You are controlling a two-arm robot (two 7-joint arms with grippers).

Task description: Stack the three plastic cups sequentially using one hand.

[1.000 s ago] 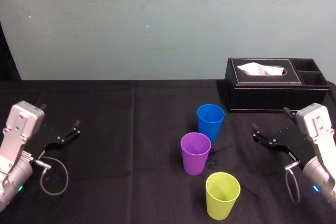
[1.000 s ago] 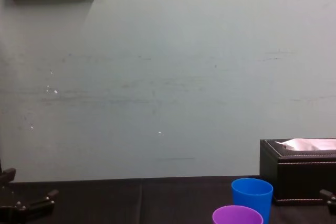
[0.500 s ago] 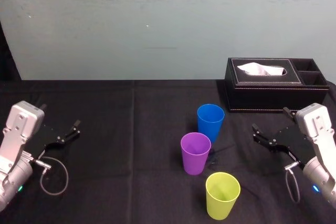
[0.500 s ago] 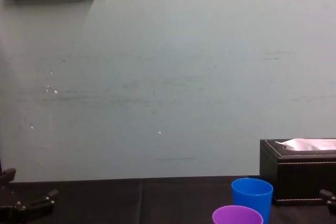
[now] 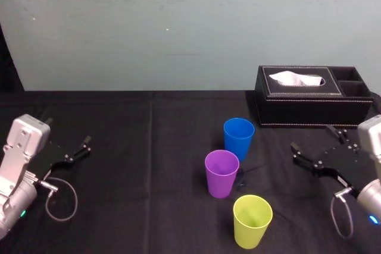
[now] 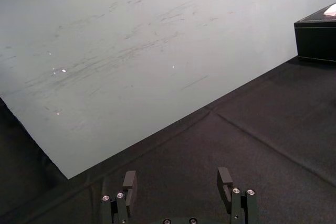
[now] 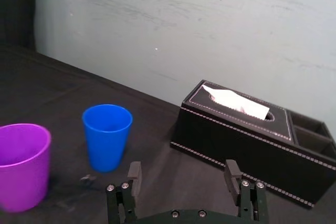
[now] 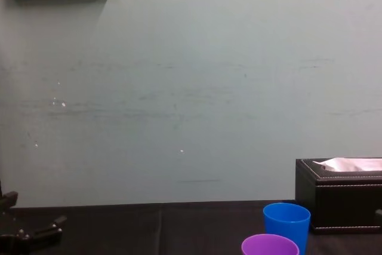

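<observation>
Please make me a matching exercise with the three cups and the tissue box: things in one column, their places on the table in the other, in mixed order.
Things:
1 blue cup
2 purple cup
3 yellow-green cup
4 tissue box

Places:
A nearest the robot
B far right, by the wall
C between the other two cups
D cup farthest from the robot

Pairs: 1-D; 2-C; 3-A; 4-B

No readable text, label, brand, number or sign anywhere.
</observation>
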